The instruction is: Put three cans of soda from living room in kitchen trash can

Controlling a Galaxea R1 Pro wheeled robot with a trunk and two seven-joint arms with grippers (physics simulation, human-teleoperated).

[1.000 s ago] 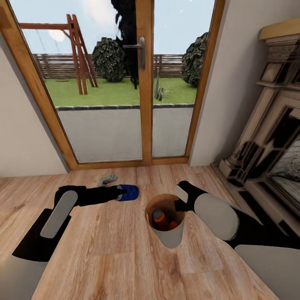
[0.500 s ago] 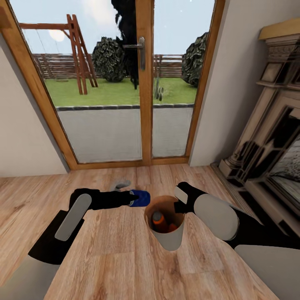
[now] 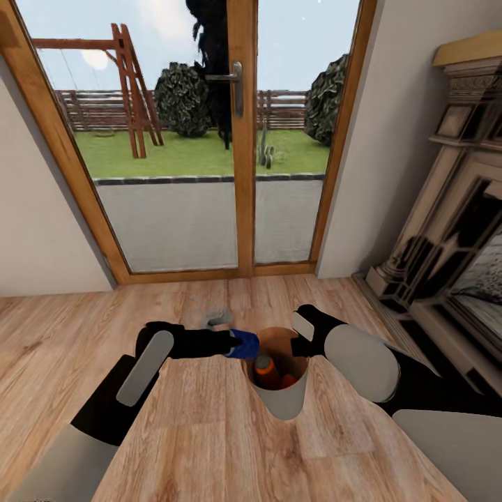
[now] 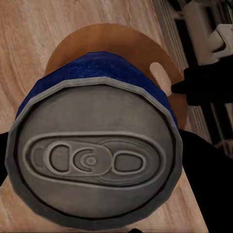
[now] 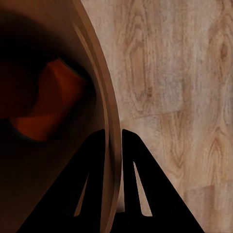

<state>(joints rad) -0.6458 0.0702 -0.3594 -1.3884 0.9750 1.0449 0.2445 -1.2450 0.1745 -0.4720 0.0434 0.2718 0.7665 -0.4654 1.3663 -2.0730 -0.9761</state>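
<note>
Soda can, blue (image 3: pixel 245 344), is held lying sideways in the left claw (image 3: pixel 233 343), which is closed on it; the can's far end is seen at the far-left rim of the bin (image 3: pixel 282 397). From the left wrist view the grey top of the blue can (image 4: pixel 94 153) faces the camera, with the bin's orange-brown mouth (image 4: pixel 121 41) visible beyond it, so the can is judged to be over or just short of the opening; which of the two cannot be told exactly.

Bin is noted as lifted off the wood floor (image 3: pixel 195 432) and tilted slightly, held at its far-right rim by the right claw (image 3: pixel 298 343). In the right wrist view the claw (image 5: pixel 112 138) is closed on the rim wall (image 5: pixel 104 97), one finger inside and one outside. Two orange cans (image 3: pixel 268 371) are seen lying inside the bin; one orange can (image 5: pixel 46 104) shows in the right wrist view.

Risks, as judged:
- If the can is released before it is fully past the rim, it could strike the edge and roll away across the floor.
- A knock from the left arm against the bin could twist it in the thin rim grip, and the contents could be spilled.
</note>
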